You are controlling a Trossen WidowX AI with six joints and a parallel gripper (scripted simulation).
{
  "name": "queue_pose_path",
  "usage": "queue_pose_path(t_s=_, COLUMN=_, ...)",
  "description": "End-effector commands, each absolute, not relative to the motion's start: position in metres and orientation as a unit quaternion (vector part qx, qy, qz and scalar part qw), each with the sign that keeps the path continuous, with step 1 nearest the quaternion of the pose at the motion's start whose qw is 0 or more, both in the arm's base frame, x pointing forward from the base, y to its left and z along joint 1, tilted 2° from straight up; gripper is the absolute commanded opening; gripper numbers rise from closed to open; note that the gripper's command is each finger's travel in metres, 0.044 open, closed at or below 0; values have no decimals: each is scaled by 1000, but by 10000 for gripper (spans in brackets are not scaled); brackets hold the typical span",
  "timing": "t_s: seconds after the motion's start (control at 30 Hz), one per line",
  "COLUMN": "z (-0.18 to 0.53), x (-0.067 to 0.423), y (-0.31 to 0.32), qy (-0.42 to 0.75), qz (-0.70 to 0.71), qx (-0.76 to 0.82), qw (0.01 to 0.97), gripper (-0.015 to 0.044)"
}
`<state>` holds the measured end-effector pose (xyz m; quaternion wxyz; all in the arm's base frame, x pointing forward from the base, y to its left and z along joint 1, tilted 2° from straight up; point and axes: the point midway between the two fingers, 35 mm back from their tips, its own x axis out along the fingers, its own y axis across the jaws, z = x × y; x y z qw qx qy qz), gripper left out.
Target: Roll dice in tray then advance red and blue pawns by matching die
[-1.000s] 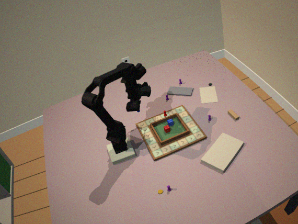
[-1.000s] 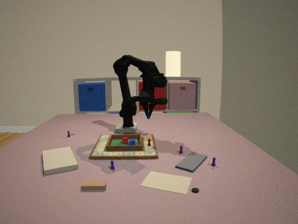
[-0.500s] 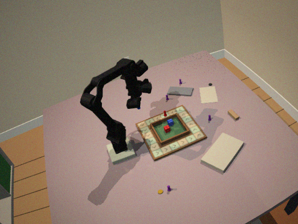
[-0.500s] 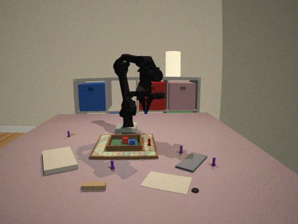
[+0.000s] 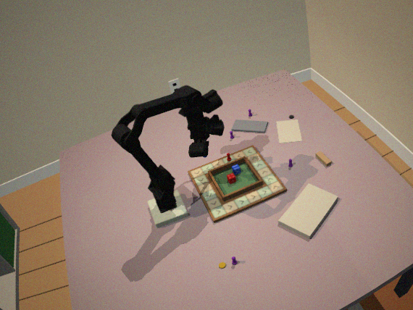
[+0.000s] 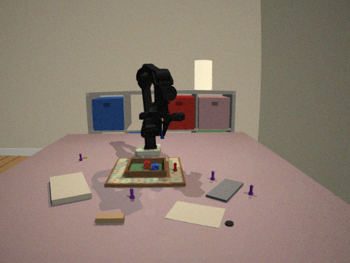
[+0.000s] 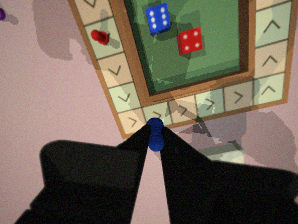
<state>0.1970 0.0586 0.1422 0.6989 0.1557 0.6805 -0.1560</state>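
Note:
My gripper (image 5: 203, 156) (image 6: 162, 132) (image 7: 155, 130) is shut on the blue pawn (image 6: 162, 136) (image 7: 156, 143), holding it in the air; in the wrist view it overlaps the board's edge near a corner. The red pawn (image 5: 229, 157) (image 6: 175, 167) (image 7: 100, 36) stands on the board (image 5: 253, 196) (image 6: 145, 185) (image 7: 210, 104), on the third square from that corner. The red die (image 5: 231, 178) (image 6: 147, 164) (image 7: 190, 40) and blue die (image 5: 236, 169) (image 6: 155, 167) (image 7: 158, 18) lie in the tray (image 5: 243, 191) (image 6: 145, 173) (image 7: 195, 86). Red shows four on top, blue six.
Several purple pawns (image 5: 290, 163) (image 6: 132, 193) stand around the board. A cream book (image 5: 308, 210) (image 6: 70, 187), a grey slab (image 5: 250, 126) (image 6: 225, 190), a paper sheet (image 5: 288, 131) (image 6: 196, 214), a wooden block (image 5: 323, 158) (image 6: 110, 218) and a yellow disc (image 5: 222, 265) lie on the table.

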Motion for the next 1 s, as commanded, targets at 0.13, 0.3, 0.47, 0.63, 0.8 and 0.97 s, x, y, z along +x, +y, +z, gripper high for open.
queue_pose_path(t_s=0.13, z=133, x=207, y=34, qy=682, qz=-157, qx=153, qw=698, gripper=0)
queue_pose_path(t_s=0.3, z=127, x=213, y=16, qy=681, qz=-158, qx=153, qw=698, gripper=0)
queue_pose_path(t_s=0.47, z=122, x=217, y=-3, qy=680, qz=-160, qx=153, qw=699, gripper=0)
queue_pose_path(t_s=0.63, z=117, x=218, y=-20, qy=679, qz=-161, qx=160, qw=698, gripper=0)
queue_pose_path(t_s=0.8, z=112, x=218, y=-37, qy=677, qz=-162, qx=167, qw=698, gripper=0)
queue_pose_path(t_s=0.97, z=107, x=217, y=-58, qy=676, qz=-164, qx=163, qw=699, gripper=0)
